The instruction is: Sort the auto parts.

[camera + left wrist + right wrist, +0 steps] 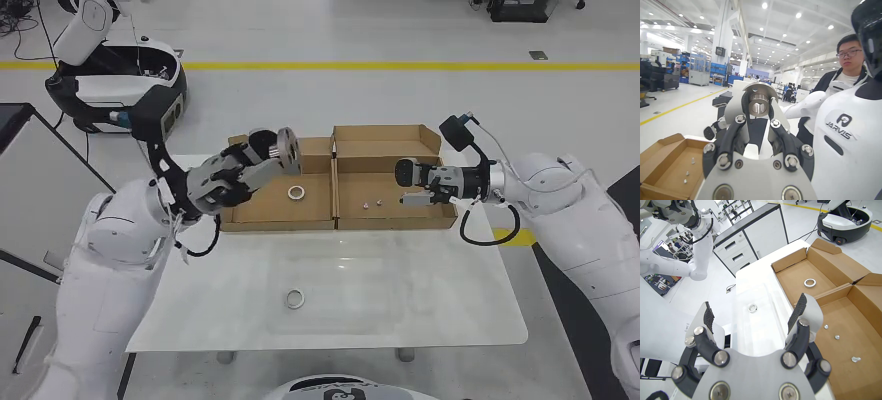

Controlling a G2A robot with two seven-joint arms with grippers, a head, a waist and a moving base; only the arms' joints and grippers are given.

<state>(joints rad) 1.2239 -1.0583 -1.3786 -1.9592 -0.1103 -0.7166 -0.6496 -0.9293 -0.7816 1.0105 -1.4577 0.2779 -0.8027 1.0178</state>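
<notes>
The left gripper (265, 152) is clamped on a silver-grey metal hub (288, 148) and holds it in the air above the far, middle part of the left box. The hub is a short machined cylinder with a wide round flange at its far end. Its bore is open and cut with straight grooves, and its surface looks brushed and dull. The black fingers (745, 106) press on either side of the cylinder neck.

The left brown corrugated-cardboard box (262, 212) is shallow with raised flaps and stands at the far edge of the glossy white table (430, 300). A plain, smooth silver metal ring (296, 192) lies flat on its floor, apart from the walls. A second silver ring (294, 298) lies flat on the table nearer the robot, well apart from both boxes. It has a small hole in its side.

The right box (385, 140) is made of the same cardboard and touches the left one along a shared wall. Three small bright metal fasteners (837, 337) lie on its floor in a loose row, near its front wall. One is longer than the other two.

The right gripper (755, 300) is spread wide with nothing between its fingers, and it sits at the right end of the right box. Its white finger shells carry black ribbed rubber pads (797, 309), which face each other across the gap.
</notes>
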